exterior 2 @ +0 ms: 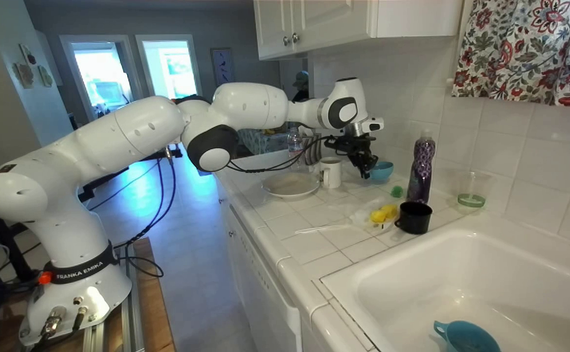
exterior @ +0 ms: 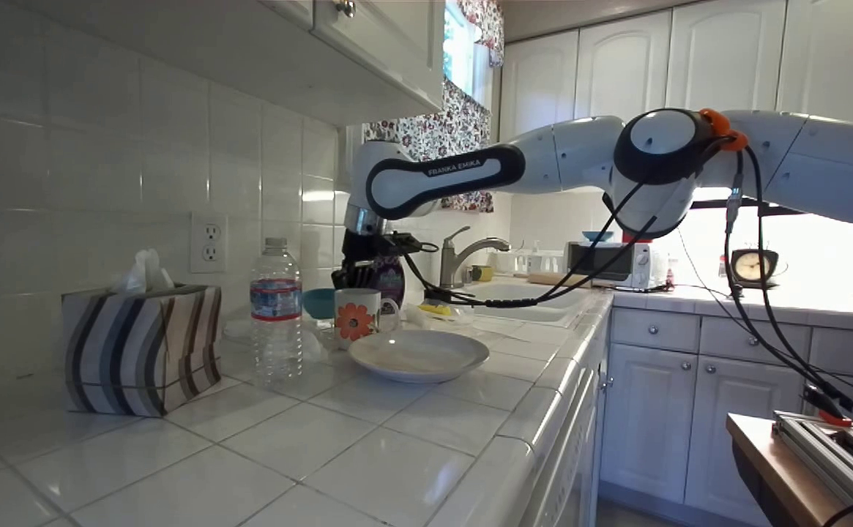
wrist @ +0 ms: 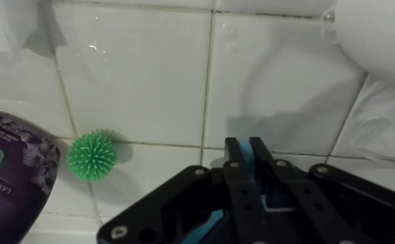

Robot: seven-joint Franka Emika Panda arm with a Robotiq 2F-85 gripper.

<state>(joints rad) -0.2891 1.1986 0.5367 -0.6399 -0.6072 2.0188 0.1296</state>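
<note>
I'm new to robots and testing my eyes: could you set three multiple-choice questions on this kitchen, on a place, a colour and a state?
1. The green spiky ball lies beside: A the tissue box; B the purple bottle; C the plate.
2. The flower on the white mug is: A orange; B blue; C purple.
3. The gripper is: A wide open; B out of view; C closed, with the blue bowl showing between its fingers.

1 B: side by side in the wrist view.
2 A: its orange shows in an exterior view.
3 C: blue shows in the narrow gap in the wrist view.
</note>
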